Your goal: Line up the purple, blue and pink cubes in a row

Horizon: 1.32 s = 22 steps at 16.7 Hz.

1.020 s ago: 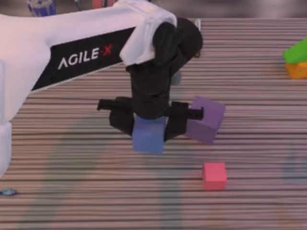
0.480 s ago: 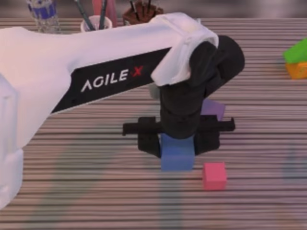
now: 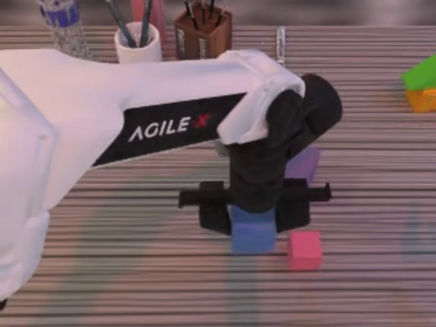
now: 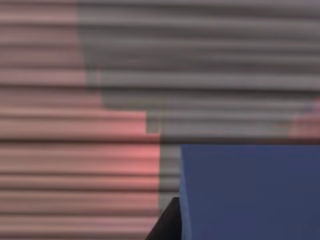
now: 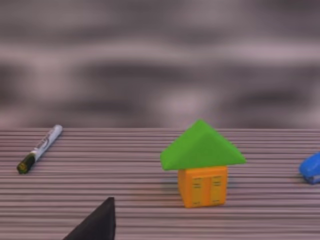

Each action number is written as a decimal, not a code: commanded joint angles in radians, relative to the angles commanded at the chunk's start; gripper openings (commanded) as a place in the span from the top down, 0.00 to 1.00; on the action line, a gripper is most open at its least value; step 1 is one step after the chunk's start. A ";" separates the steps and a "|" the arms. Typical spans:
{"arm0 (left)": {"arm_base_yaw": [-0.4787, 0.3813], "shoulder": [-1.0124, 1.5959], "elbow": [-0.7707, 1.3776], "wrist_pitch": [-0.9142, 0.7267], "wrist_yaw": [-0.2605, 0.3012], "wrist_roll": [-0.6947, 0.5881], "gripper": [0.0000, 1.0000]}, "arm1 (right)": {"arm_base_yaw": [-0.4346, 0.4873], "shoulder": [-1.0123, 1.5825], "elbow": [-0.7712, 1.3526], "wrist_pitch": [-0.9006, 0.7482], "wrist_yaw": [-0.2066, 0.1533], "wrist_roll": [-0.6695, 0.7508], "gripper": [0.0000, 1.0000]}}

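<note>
My left gripper (image 3: 253,219) is shut on the blue cube (image 3: 253,231), holding it from above at the table's middle front. The cube fills the lower right of the left wrist view (image 4: 250,192), with one black finger (image 4: 169,224) against its side. The small pink cube (image 3: 304,249) lies just right of the blue one, almost touching it. The purple cube (image 3: 304,163) sits behind them, mostly hidden by the left arm. My right arm is outside the top view; a dark part of my right gripper (image 5: 97,225) shows in the right wrist view.
A green block (image 3: 421,73) rests on an orange block (image 3: 422,101) at the far right edge; both show in the right wrist view (image 5: 200,147), (image 5: 202,186). A white pen cup (image 3: 138,42) and a brown holder (image 3: 202,30) stand at the back. A marker (image 5: 40,148) lies on the table.
My left arm has carried the blue cube rightward and toward the table's front, from beside the purple cube to just left of the pink cube. The pink cube has not moved.
</note>
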 joint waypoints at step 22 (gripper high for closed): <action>0.001 0.031 -0.088 0.112 -0.003 -0.004 0.00 | 0.000 0.000 0.000 0.000 0.000 0.000 0.00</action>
